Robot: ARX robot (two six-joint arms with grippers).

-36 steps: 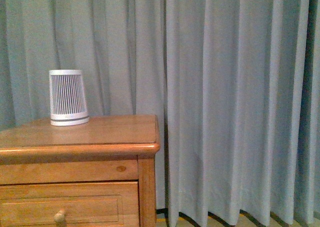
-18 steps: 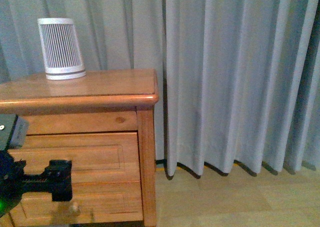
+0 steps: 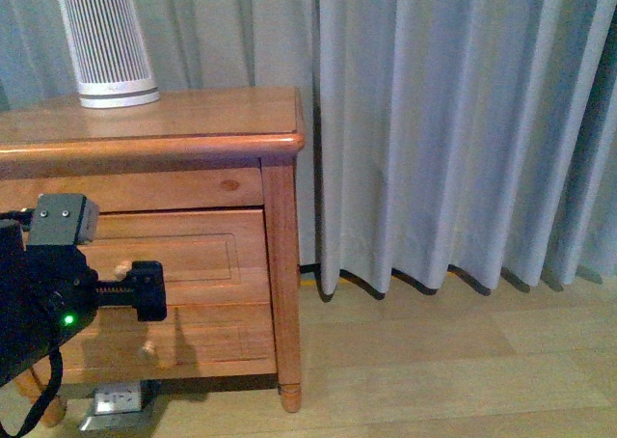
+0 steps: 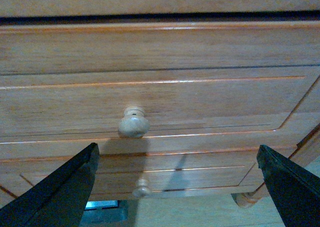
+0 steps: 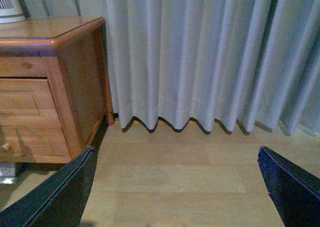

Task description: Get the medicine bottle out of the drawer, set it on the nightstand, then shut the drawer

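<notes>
The nightstand (image 3: 193,120) stands at the left in the front view. Its upper drawer (image 3: 198,255) is shut, so the medicine bottle is hidden. My left gripper (image 3: 154,290) is open in front of the drawer, just below and right of its round knob (image 3: 121,269). In the left wrist view the knob (image 4: 133,124) lies ahead of the open left gripper (image 4: 175,187), off-centre towards one finger (image 4: 60,194), with nothing held. My right gripper (image 5: 175,187) is open and empty over the wooden floor, away from the nightstand (image 5: 50,37).
A white tapered device with dark slats (image 3: 104,42) stands at the back left of the nightstand top. The lower drawer's knob (image 3: 147,348) is below my left gripper. A power strip (image 3: 116,404) lies on the floor under the nightstand. Grey curtains (image 3: 434,120) hang behind.
The front view has tilted down, so the nightstand sits higher in the frame. My left arm has come into view at the lower left, in front of the drawers.
</notes>
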